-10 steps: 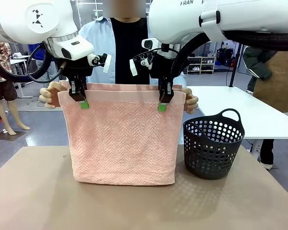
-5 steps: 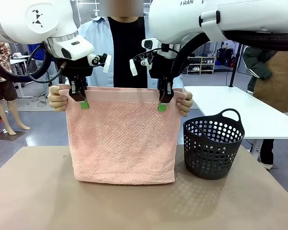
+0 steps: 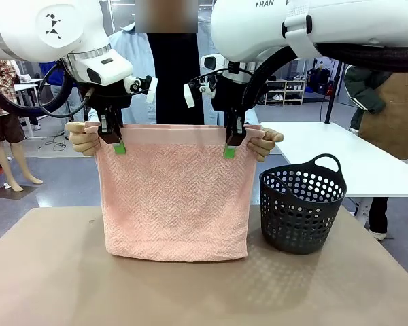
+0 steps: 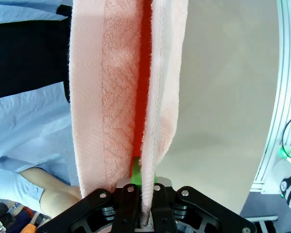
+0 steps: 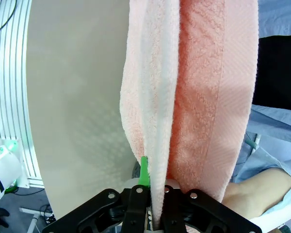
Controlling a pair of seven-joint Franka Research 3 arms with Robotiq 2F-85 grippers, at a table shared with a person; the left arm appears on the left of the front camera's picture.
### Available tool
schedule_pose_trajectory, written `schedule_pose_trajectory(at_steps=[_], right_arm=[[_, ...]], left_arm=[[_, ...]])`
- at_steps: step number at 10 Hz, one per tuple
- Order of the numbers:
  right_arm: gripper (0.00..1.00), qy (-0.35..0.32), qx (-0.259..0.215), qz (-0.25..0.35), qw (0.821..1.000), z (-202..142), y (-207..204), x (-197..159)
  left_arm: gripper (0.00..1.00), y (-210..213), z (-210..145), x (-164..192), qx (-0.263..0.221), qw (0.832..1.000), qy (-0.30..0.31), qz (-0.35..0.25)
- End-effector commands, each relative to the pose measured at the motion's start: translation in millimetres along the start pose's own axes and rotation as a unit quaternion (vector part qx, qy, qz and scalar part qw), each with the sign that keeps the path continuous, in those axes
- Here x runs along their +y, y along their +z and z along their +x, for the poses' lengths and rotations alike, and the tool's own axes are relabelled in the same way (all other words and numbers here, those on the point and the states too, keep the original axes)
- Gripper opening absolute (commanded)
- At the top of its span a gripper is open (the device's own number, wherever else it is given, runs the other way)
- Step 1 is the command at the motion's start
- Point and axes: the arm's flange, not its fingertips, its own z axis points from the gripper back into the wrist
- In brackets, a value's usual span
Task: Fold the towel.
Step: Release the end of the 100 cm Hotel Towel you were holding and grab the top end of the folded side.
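**Condition.** The towel point(image 3: 173, 197) hangs doubled over the middle of the desk point(image 3: 47, 278), with its lower fold at or just touching the surface. The left gripper point(image 3: 118, 145) has its fingers clenched on the near layer's top band toward 9 o'clock. The right gripper point(image 3: 229, 149) is clenched on the same band toward 3 o'clock. The person at 12 o'clock pinches the upper corners outboard of each gripper, with the 9 o'clock hand point(image 3: 83, 138) and the 3 o'clock hand point(image 3: 264, 144).

**Hazards.**
- Each bite is deep, reaching below the top band, but a pull toward 6 o'clock could still strip the cloth from the fingers.
- If the two hands let go unevenly, the far layer would probably sag and skew the fold.
- The lower fold may drag on the desk and creep out of line.

**Surroundings.** A black perforated basket point(image 3: 302, 210) stands just beside the towel's lower corner at 3 o'clock. It obstructs any sideways lay-down there, and a swing of the right arm could knock it. The desk at 9 and 6 o'clock looks unobstructed.
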Motion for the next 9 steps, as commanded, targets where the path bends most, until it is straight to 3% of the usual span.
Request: schedule_pose_trajectory(at_steps=[1, 2, 3, 4, 5, 6, 7, 8, 9], right_arm=[[0.0, 0.0, 0.0, -0.002, 1.0, -0.3, 0.7, 0.8], [0.03, 0.0, 0.0, 0.0, 1.0, 0.0, 0.0, 0.0], [0.11, -0.001, -0.005, 0.001, 1.0, -0.6, -0.3, 0.8], [0.37, -0.006, -0.006, 0.003, 1.0, -1.9, -1.0, 0.4], [0.45, -0.011, -0.008, 0.004, 1.0, -2.2, -0.9, 0.4], [0.4, -0.014, -0.012, 0.004, 1.0, -2.8, 0.6, 0.5], [0.79, -0.015, -0.014, 0.002, 1.0, -3.4, 3.3, 1.9], [0.74, -0.015, -0.014, -0.002, 1.0, -4.6, 9.1, 4.5], [1.0, -0.017, -0.015, -0.005, 1.0, -6.0, 16.0, 7.8]], left_arm=[[0.0, 0.4, -1.8, 0.7, 0.0, 1.0, -0.004, 0.001], [0.03, 0.0, 0.0, 0.0, 0.0, 1.0, 0.0, 0.0], [0.43, 1.3, 0.3, -0.8, -0.006, 1.0, -0.001, -0.004], [0.45, 1.5, 0.2, -1.6, -0.006, 1.0, -0.01, -0.005], [0.83, 1.8, -0.7, -1.3, -0.004, 1.0, -0.008, -0.005], [0.83, 5.0, -2.3, -1.3, -0.007, 1.0, -0.005, -0.003], [1.0, 11.0, -3.0, -2.7, -0.007, 1.0, -0.002, 0.002], [0.65, 19.8, -3.5, -4.3, -0.011, 1.0, -0.001, 0.011], [1.0, 27.4, -3.2, -5.4, -0.012, 1.0, 0.003, 0.014]])
